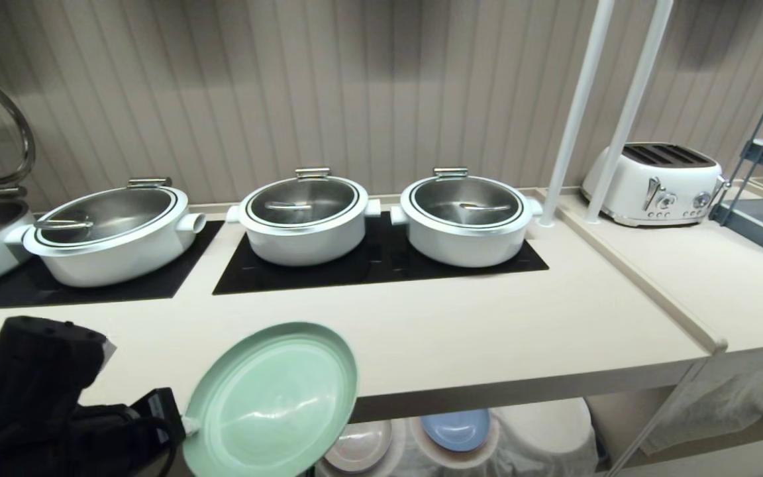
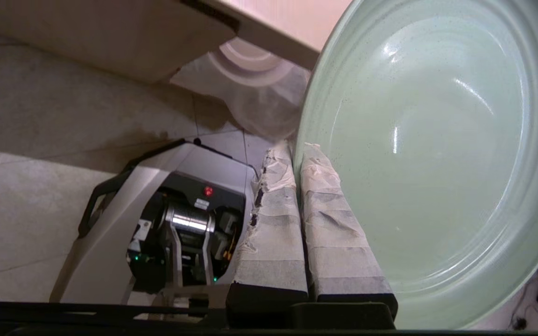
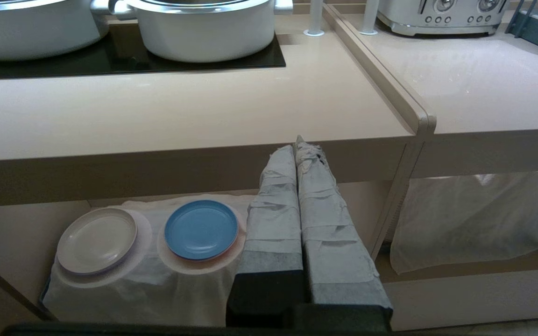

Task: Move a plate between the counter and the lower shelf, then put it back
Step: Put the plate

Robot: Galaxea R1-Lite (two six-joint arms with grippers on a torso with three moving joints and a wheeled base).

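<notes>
Head view: left gripper [image 1: 179, 424] pinching plate [image 1: 272, 401] by its rim, tilted, in air just before counter [image 1: 487, 338] edge, above shelf [image 1: 719, 445].
Left wrist view: fingers [image 2: 329, 219] clamped on rim.
Right wrist view: right gripper [image 3: 297, 154] closed, empty, parked farther off.

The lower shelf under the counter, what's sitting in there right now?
On the lower shelf, white cloth drapes the stacks, with a cream plate and a blue plate on top. The right gripper hides the part beside the blue plate, and what the cloth covers can't be seen.

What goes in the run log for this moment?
left gripper: shut on plate rim | plate: tilted, off counter, before its front edge | right gripper: shut, idle
</notes>
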